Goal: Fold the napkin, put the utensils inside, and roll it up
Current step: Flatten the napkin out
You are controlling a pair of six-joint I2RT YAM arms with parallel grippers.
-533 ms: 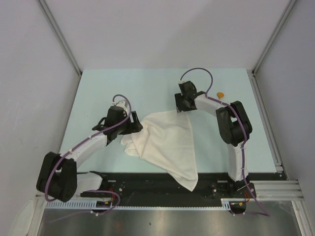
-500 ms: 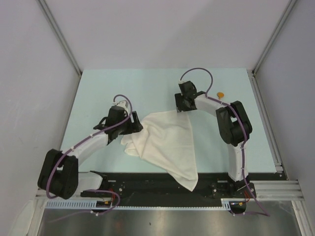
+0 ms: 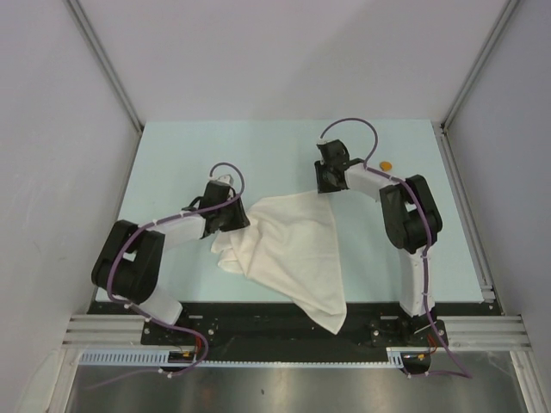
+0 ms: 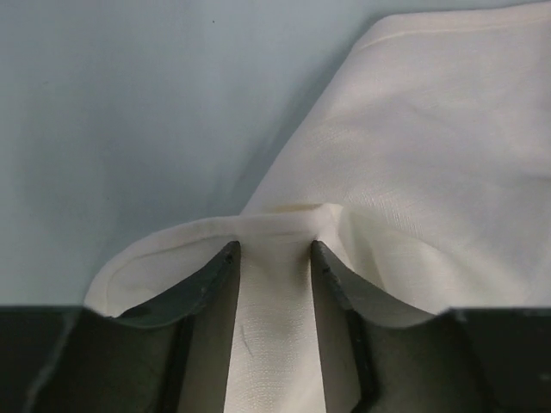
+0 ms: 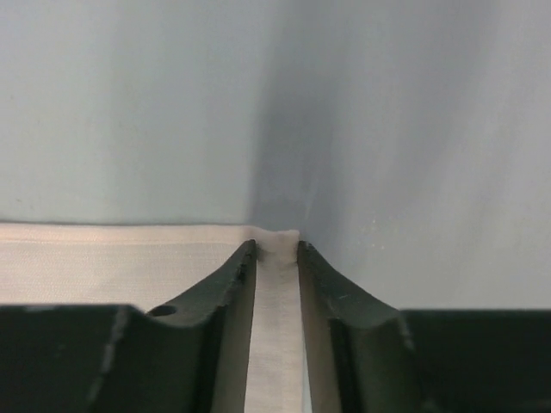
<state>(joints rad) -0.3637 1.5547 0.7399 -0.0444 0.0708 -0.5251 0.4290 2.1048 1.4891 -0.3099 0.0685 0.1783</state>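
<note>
1. Napkin (image 3: 288, 249), a cream-white woven cloth, lay crumpled at the centre of the pale blue-green table (image 3: 215, 146), one corner trailing toward 6 o'clock.
2. Black-fingered left gripper (image 4: 274, 249) pinched its 10 o'clock edge; right gripper (image 5: 275, 245) clamped the 1 o'clock corner.
3. Small orange-brown spoon (image 3: 386, 165) waited at 2 o'clock, well apart.
4. Folding looked barely begun; next, both arms should spread the napkin flat.

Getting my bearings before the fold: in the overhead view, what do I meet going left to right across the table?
left claw → napkin, its main spread → right claw → spoon
</note>
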